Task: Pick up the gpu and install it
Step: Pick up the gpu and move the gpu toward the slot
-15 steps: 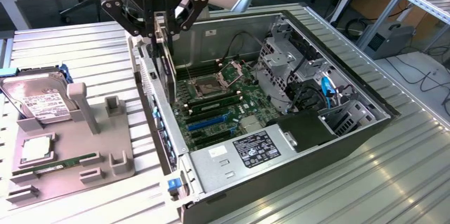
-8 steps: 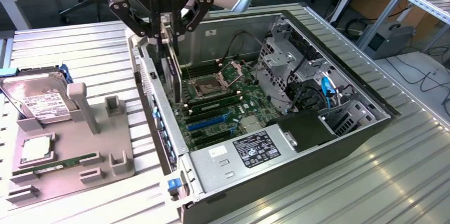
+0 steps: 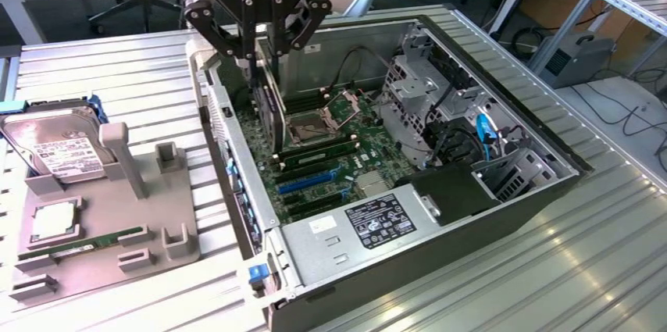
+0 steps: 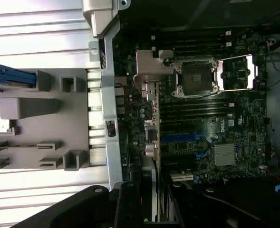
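Black fingers point(image 3: 297, 27) pinch the gpu point(image 3: 273, 109) by its upper edge. The card hangs upright inside the open computer case point(image 3: 448, 262) — silver bracket point(image 4: 151, 71) toward the case wall — beside the processor socket point(image 3: 312, 125).

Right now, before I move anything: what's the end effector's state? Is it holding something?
End effector: closed on the gpu, which it holds on edge above the motherboard.
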Controlling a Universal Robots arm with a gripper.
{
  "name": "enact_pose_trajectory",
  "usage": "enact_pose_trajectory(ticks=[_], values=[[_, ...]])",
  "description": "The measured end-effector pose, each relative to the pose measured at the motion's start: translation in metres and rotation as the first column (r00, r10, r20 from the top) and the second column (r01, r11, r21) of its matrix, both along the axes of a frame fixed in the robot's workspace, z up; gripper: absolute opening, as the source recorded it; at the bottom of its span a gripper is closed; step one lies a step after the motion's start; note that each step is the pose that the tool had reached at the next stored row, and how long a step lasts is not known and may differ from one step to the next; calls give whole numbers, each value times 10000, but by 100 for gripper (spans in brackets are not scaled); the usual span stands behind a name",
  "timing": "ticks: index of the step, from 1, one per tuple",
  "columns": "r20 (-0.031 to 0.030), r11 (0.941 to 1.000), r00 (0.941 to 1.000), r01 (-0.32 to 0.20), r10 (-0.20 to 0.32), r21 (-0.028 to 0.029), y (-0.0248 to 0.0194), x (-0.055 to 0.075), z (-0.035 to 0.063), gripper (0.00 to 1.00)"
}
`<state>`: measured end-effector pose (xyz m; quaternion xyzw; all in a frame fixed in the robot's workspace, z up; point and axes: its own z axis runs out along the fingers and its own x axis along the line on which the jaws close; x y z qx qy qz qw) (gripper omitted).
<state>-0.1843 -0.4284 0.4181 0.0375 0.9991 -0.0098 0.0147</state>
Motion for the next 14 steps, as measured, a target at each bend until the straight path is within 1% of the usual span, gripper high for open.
enact_pose_trajectory(ticks=[1, 5, 10, 14], values=[[-1, 10000, 10000, 1, -1, -6, 0, 60, -23, 27], [-1, 10000, 10000, 0, 0, -11, 0, 164, -69, 27], [-1, 10000, 10000, 0, 0, -38, 0, 348, -172, 27], [0, 10000, 10000, 1, -1, -52, 0, 399, -200, 27]])
